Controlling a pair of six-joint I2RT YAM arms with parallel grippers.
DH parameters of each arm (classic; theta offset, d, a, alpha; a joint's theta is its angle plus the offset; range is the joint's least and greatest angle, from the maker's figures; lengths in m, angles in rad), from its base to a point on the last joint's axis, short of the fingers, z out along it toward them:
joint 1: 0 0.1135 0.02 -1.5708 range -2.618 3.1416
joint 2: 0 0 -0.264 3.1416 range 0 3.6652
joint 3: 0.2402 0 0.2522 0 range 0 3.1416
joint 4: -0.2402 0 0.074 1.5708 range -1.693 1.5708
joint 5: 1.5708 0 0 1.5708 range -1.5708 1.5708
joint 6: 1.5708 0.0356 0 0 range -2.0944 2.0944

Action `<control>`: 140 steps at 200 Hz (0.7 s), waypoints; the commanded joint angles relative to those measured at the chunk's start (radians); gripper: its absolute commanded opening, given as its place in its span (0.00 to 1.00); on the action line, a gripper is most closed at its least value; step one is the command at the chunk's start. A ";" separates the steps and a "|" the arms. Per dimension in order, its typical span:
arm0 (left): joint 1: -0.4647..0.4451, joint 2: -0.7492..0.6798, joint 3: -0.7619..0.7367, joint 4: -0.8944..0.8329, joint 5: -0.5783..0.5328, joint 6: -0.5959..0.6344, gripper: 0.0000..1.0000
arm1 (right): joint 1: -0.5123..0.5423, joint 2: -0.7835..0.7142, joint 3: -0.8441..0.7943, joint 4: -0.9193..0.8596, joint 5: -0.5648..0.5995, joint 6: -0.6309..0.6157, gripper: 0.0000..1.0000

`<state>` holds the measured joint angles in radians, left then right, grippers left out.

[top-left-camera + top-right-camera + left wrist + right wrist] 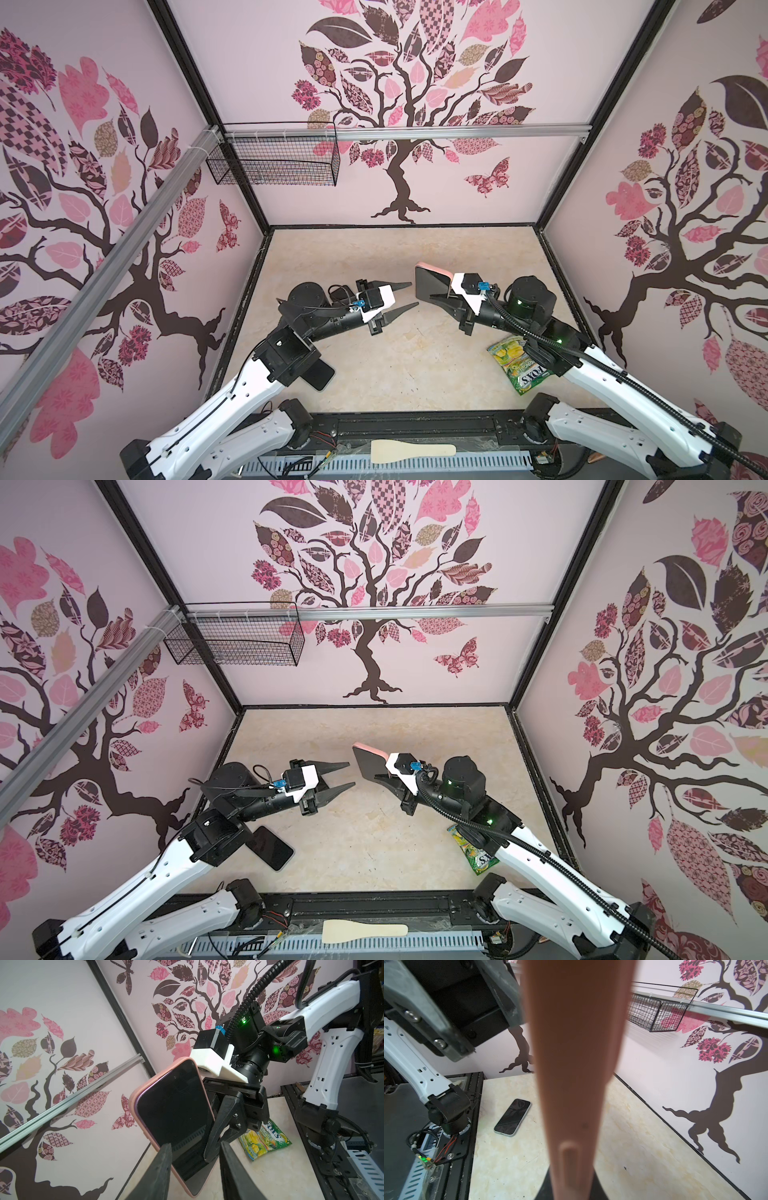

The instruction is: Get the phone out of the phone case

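The case, phone inside, is being held tight over the counter by the right fingers, and the open left fingers, being aimed at it, are best closed gently on a corner.

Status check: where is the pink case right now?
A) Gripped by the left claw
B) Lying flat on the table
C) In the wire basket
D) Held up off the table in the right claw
D: the right claw is shut on the pink case, holding it on edge above the table with the phone in it, while the left claw stands open beside it.
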<state>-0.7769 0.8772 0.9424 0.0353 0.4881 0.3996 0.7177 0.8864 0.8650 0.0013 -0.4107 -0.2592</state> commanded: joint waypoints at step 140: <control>-0.001 0.040 0.059 0.160 0.028 0.053 0.35 | 0.002 -0.065 -0.005 0.047 -0.016 -0.051 0.00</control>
<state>-0.7769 0.9108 0.9478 0.1497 0.5209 0.4488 0.7177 0.8501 0.8562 -0.0246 -0.3870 -0.3210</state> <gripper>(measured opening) 0.347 0.130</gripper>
